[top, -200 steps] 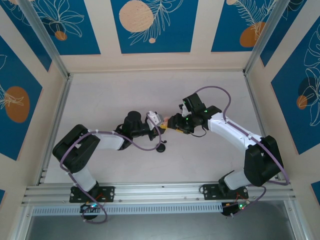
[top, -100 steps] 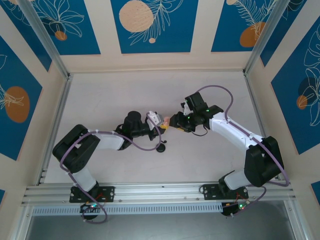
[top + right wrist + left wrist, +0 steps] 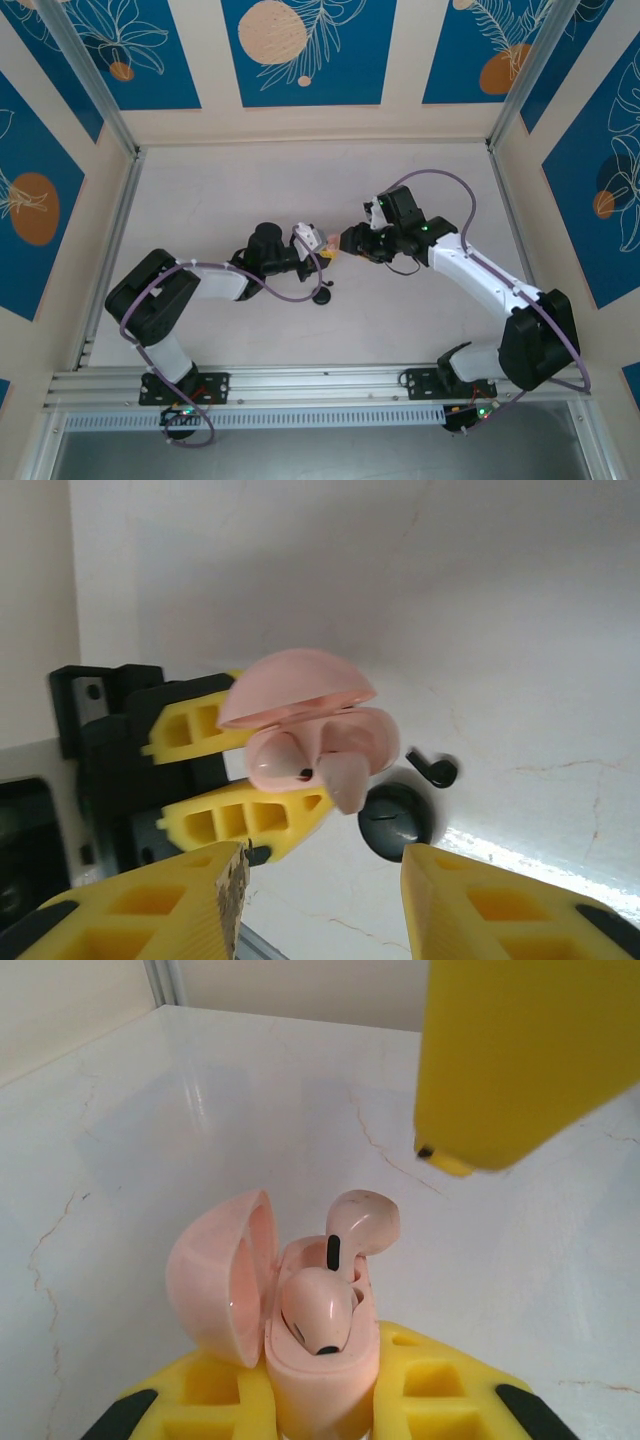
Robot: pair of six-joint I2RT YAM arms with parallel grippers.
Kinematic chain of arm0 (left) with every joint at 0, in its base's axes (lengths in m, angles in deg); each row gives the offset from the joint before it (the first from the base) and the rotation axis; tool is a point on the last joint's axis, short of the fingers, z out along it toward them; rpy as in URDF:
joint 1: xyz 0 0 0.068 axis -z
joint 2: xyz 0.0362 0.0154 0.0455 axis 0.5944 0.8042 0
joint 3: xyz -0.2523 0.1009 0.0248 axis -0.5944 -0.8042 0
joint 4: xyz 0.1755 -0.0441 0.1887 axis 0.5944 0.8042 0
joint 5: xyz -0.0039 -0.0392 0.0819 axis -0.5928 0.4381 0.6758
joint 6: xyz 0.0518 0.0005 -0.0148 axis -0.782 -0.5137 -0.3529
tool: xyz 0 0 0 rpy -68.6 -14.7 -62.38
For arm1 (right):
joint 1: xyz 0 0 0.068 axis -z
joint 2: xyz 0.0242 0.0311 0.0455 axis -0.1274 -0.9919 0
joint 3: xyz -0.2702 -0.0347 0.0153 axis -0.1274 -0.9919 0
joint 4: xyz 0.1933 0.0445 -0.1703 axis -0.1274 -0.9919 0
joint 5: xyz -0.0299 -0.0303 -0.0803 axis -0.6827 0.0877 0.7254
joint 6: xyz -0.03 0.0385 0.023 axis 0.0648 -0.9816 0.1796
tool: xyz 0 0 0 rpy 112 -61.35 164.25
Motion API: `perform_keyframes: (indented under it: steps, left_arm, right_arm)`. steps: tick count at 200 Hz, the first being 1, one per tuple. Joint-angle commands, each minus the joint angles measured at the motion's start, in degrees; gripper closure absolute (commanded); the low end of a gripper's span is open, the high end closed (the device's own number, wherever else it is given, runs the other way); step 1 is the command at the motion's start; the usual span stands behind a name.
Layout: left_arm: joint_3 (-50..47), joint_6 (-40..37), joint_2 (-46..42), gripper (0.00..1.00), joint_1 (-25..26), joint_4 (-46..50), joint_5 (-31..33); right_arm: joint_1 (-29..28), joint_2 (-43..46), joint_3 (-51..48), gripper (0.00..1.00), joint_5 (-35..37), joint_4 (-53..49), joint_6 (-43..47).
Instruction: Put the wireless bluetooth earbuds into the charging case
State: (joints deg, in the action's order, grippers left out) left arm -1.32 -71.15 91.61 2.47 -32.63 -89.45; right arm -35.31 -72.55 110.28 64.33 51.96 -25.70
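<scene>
My left gripper [image 3: 320, 1405] is shut on the base of a pale pink charging case [image 3: 322, 1375], held above the table with its lid [image 3: 218, 1278] swung open. One pink earbud [image 3: 318, 1315] sits in its well. A second pink earbud [image 3: 362, 1228] stands tilted and half out of the other well. The case [image 3: 318, 240] hangs mid-table between both arms. My right gripper [image 3: 320, 880] is open just short of the case [image 3: 335, 742], with nothing between its fingers. One of its fingers [image 3: 520, 1060] looms above the case.
A shut round black case [image 3: 397, 818] lies on the white table below the pink one, with a loose black earbud [image 3: 435, 770] beside it. The black case [image 3: 322, 296] sits just in front of the left gripper. Aluminium rails frame the table.
The right arm's forearm and wrist have shifted to the right and turned, while its gripper stays beside the case. The left arm and the case have not moved.
</scene>
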Motion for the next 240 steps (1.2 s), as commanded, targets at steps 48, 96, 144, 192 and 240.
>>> perform_keyframes:
  steps: [48, 96, 144, 192, 240]
  left_arm:
    - [-0.7, -0.6, -1.8, 0.87, 0.5, -1.7, -1.6]
    - [-0.6, -0.5, -1.8, 0.87, 0.5, -1.9, -1.6]
    - [-0.5, -0.5, -2.0, 0.87, 0.5, -1.7, -1.6]
    - [-0.3, -0.4, -1.8, 0.87, 0.5, -1.7, -2.0]
    - [-0.3, -0.6, -2.1, 0.87, 0.5, -1.6, -2.0]
  right_arm:
    - [1.6, 2.8, -2.6, 0.64, -3.8, 0.3, -0.8]
    - [1.5, 0.3, -2.4, 0.68, -5.2, 1.0, -0.2]
    - [1.8, -1.6, -2.9, 0.73, -6.1, 2.6, 0.2]
    - [2.1, -3.2, -2.5, 0.78, -6.4, 3.4, 1.4]
    - [2.7, -4.4, -1.8, 0.82, -6.3, 3.5, 2.7]
